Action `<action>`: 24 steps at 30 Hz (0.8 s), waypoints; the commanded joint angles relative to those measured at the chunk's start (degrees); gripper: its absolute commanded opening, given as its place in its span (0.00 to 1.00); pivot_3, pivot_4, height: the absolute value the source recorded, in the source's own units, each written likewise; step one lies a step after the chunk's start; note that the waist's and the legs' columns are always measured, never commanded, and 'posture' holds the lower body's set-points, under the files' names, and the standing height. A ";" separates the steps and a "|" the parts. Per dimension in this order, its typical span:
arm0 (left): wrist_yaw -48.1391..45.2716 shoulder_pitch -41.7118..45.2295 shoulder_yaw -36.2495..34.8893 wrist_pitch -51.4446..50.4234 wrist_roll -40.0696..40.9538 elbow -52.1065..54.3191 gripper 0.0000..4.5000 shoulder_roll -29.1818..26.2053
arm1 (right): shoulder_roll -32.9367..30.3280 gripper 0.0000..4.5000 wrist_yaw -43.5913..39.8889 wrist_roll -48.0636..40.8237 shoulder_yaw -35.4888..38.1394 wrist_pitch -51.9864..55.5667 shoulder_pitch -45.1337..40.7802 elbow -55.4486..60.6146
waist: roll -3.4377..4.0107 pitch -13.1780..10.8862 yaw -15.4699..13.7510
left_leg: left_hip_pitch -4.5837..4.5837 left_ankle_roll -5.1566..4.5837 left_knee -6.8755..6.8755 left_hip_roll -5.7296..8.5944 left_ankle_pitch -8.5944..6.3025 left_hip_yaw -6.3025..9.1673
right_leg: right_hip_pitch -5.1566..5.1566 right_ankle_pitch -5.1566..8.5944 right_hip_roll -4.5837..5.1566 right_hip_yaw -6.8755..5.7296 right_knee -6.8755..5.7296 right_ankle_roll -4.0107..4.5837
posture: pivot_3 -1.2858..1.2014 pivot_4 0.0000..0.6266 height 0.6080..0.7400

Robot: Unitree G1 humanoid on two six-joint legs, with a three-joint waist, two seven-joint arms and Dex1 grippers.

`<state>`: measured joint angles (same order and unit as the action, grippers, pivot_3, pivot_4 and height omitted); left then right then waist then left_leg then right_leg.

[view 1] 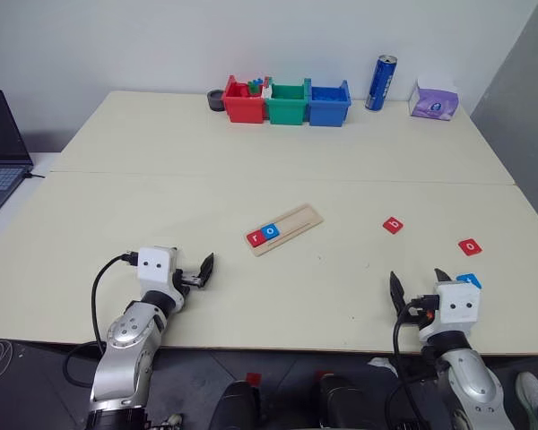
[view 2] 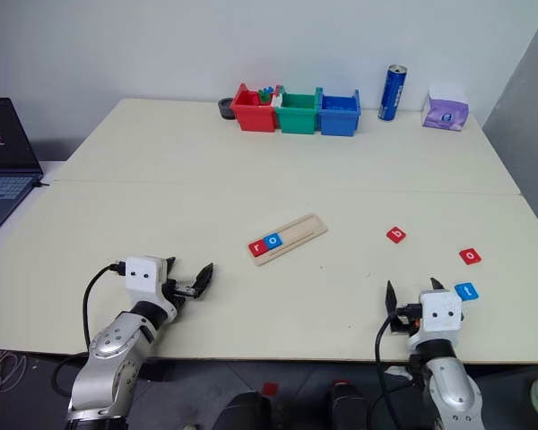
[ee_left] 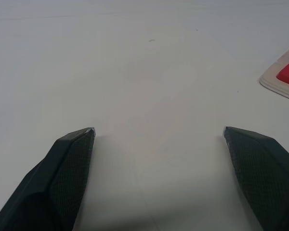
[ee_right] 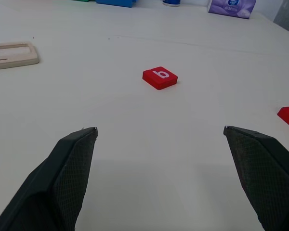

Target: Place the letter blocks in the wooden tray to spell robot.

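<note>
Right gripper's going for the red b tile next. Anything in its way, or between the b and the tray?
Nothing visible. Bare table lies between the open right gripper and the red b tile, and between that tile and the wooden tray, whose free slots are empty.

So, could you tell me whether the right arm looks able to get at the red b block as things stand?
Probably yes. The right end effector is open and faces the red b block, which lies flat with bare table between them and nothing crowding it.
</note>
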<state>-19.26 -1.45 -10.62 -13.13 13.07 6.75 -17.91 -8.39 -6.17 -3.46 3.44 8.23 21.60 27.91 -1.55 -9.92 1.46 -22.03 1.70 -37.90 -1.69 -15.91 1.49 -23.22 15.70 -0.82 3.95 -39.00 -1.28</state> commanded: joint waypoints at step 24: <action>-1.65 0.27 1.62 5.72 -3.35 2.30 1.00 -1.26 | -1.31 0.99 -3.15 0.45 -0.57 -5.26 -0.20 -1.53 | 0.00 0.00 0.00 | 0.00 0.00 -0.02 0.03 0.00 -0.05 | 0.00 0.01 0.00 0.04 0.01 0.00 | 0.52 0.24 1.00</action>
<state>-21.76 -1.91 -9.54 -9.07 11.54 8.59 -18.57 -9.06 -8.74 -3.29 3.12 4.51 21.33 25.85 -1.55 -9.92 1.46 -22.03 1.70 -37.92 -1.65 -15.91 1.43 -23.22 15.71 -0.83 3.99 -38.99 -1.28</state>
